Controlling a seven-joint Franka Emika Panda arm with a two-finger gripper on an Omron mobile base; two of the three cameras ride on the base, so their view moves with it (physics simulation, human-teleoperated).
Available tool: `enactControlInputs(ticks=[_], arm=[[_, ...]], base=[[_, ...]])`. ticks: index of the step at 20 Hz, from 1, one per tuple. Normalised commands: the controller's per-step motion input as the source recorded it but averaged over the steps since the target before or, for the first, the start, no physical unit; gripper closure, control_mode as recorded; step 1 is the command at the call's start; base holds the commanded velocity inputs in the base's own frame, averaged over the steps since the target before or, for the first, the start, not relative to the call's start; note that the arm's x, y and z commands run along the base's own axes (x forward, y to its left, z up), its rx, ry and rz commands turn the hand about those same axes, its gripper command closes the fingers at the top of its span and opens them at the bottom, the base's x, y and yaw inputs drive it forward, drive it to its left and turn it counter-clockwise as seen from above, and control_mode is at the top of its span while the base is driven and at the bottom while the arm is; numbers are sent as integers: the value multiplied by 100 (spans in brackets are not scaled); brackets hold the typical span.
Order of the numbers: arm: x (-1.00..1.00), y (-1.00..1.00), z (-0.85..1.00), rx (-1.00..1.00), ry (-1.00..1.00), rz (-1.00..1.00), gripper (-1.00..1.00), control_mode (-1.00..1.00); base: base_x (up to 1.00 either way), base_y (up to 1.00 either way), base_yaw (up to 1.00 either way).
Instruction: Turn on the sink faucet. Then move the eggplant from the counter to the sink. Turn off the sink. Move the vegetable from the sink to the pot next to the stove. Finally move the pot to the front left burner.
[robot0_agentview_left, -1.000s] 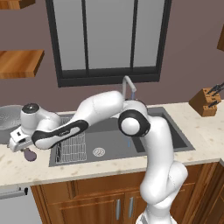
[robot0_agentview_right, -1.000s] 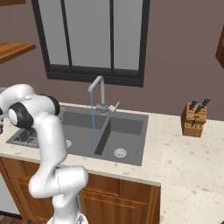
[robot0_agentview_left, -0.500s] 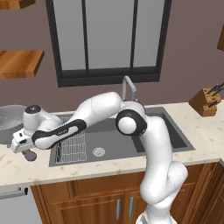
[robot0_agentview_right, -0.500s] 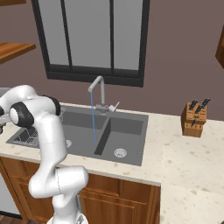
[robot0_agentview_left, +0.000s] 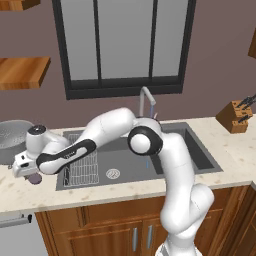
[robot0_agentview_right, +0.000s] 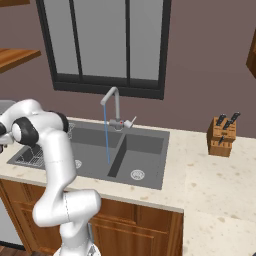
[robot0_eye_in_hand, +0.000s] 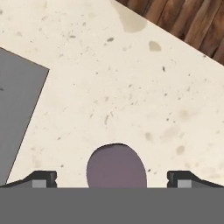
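Jaws spread wide astride the eggplant (robot0_eye_in_hand: 116, 166) on the speckled counter (robot0_eye_in_hand: 131, 87), seemingly not touching; sink (robot0_agentview_left: 130, 165) alongside.

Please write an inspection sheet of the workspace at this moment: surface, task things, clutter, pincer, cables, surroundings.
Surface: pale speckled counter, dry where visible.
Sink faucet: running, thin stream into the sink.
Eggplant: on the counter left of the sink, between the open jaws, not gripped.
Pot: on the counter at the far left.
Clutter: wire dish rack in the left basin.
Pincer: open, low over the eggplant.
Cables: nothing seen.
Surroundings: dark-framed window, knife block, wooden shelf, brown cabinets.
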Motion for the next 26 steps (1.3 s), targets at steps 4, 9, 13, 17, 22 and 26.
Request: enactControlInputs(ticks=[4,9,13,17,22,26], arm=[[6,23,-17,0,3,-7,-100,-100],[10,12,-19,0,1,-5,-100,-100],[10,5,-27,0,0,-1,-100,-100],[11,8,-28,0,0,0,-100,-100],[2,7,-18,0,1,0,100,-100],[0,0,0,0,0,0,100,-100]], base=[[0,0,0],[0,0,0],[0,0,0],[0,0,0],[0,0,0],[0,0,0]])
